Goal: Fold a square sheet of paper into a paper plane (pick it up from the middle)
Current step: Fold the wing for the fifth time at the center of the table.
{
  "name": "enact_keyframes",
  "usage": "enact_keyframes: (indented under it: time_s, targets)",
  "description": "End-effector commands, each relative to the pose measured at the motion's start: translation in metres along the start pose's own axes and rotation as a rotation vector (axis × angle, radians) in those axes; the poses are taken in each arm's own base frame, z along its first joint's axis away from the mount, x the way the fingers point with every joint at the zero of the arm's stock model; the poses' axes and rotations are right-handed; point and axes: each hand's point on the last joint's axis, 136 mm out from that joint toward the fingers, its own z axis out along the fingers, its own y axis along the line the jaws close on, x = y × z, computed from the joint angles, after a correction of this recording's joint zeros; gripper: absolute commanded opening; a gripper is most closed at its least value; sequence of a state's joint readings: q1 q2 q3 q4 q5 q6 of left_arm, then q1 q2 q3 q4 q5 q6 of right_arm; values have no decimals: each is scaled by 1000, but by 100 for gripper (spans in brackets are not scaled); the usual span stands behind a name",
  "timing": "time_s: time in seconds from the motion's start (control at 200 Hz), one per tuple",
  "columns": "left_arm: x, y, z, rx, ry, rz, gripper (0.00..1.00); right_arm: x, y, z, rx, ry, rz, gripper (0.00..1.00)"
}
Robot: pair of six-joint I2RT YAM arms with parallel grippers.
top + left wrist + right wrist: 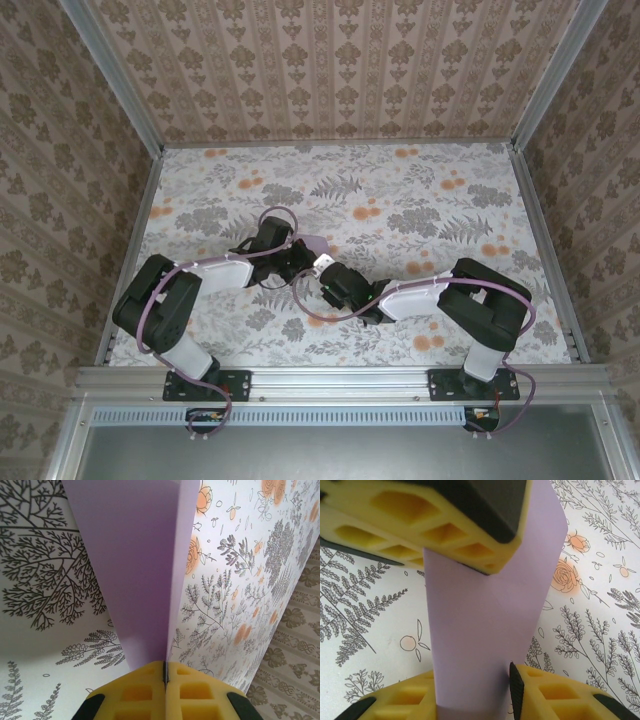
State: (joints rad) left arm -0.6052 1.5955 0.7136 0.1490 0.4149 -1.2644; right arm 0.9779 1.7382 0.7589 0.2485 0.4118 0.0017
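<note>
The square sheet of paper (135, 570), thin plain lilac stuff creased into a narrow folded strip, is held over the middle of the grey-and-orange floral tablecloth (450, 200). Left gripper (165, 669) is clamped tight on the fold at one end. Right gripper (472, 692) has its yellow foam fingers (555, 695) apart, straddling the strip's other end; can't tell if they actually bite. Paper like this weighs nothing, flops, and creases if you look at it wrong, so I'd pinch flat across the layers near the fold, gently.
</note>
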Motion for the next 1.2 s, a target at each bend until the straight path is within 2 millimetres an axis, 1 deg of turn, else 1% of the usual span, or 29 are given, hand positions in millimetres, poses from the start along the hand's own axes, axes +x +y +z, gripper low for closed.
enact_keyframes:
  time_s: [0.0,0.195,0.385,0.505,0.57,0.645,0.715,0.825,0.995,1.195]
  targets:
    - [0,7,-4,-23,-6,-23,0,-14,1,-6,-10,-56,12,38]
    - [1,9,-4,-33,-2,-29,0,-19,1,-5,-16,-81,18,37]
    - [1,9,-4,-34,1,-30,0,-19,2,-2,-24,-79,6,31]
    - [1,9,-6,-32,2,-32,0,-19,4,-2,-36,-80,3,24]
    - [-1,10,-8,-29,-2,-36,3,-18,5,-2,-48,-77,2,19]
    - [-4,11,-12,-25,-11,-40,9,-16,8,-2,-71,-71,7,15]
    - [-9,12,-18,-24,-20,-39,15,-14,9,-2,-91,-66,16,14]
    - [-14,16,-27,-31,-36,-38,19,-14,10,-3,-107,-66,25,13]
    - [-14,18,-28,-33,-28,-39,18,-17,10,-3,-109,-72,23,14]
    - [-13,18,-27,-32,-20,-42,7,-20,11,-3,-113,-78,13,21]
